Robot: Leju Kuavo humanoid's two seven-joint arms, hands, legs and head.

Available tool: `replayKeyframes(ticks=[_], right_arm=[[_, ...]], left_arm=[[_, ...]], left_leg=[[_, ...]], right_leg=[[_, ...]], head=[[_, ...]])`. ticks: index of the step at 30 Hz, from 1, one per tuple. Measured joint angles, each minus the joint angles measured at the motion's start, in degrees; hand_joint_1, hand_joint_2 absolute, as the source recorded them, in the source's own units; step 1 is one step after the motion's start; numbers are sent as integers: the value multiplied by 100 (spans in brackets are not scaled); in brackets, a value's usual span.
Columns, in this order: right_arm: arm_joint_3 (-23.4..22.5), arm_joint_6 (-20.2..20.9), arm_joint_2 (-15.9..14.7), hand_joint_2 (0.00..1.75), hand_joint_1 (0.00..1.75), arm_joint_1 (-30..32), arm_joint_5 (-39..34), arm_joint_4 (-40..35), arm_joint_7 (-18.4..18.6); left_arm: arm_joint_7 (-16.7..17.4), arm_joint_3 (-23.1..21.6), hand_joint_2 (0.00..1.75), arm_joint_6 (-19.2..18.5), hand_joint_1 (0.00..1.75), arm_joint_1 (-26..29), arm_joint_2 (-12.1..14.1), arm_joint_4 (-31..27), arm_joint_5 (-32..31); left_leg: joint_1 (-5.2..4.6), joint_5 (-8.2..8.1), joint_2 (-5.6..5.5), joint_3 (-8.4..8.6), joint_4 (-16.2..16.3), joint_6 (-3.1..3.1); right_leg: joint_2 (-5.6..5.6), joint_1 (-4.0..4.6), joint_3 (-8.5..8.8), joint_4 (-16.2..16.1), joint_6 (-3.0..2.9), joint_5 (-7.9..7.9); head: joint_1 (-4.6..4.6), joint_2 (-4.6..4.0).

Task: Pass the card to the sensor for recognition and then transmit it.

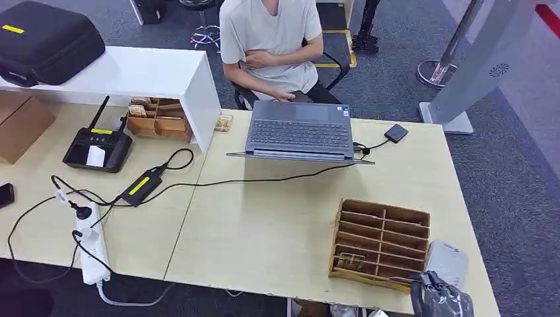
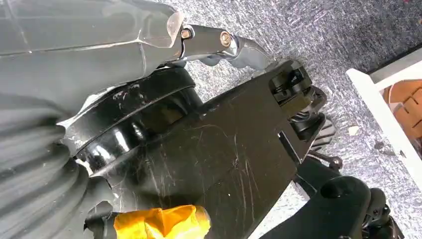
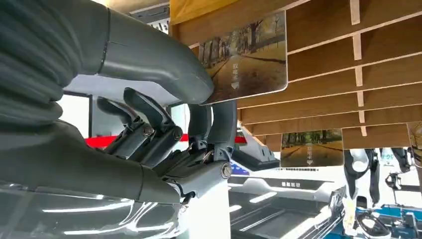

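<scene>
While the head view gives us just the top of the right hand (image 1: pixel 441 297) at the table's near edge, beside the wooden slotted rack (image 1: pixel 380 244) and a grey sensor pad (image 1: pixel 448 262), the right wrist view takes us in close: thumb and fingers (image 3: pixel 222 119) pinch the edge of a card (image 3: pixel 246 57) printed with a tree-lined avenue, the card sitting in a rack slot, its printed face towards the camera. Its long axis runs along the slot's length; which way it points on the table we cannot tell. A second card (image 3: pixel 311 148) of the same print stands in another slot further on. The left wrist view shows the left hand (image 2: pixel 209 47) over grey carpet, and whether it is open or closed we cannot tell. Across the pale wooden table (image 1: pixel 264 238) we see an open laptop (image 1: pixel 298 131) with a person (image 1: pixel 274 39) seated behind it, a power strip (image 1: pixel 91 243) and cables, and a black case (image 1: pixel 46 39) on a white shelf.
</scene>
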Motion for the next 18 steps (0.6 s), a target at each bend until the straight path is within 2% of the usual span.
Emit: replayKeyframes(ticks=[18], right_arm=[[33, -4, -9, 175, 175, 1, 2, -4, -17]], left_arm=[[-41, 0, 175, 20, 0, 3, 11, 0, -114]], left_leg=[[0, 0, 1, 0, 0, 0]], right_leg=[[0, 0, 1, 0, 0, 0]], head=[[0, 0]])
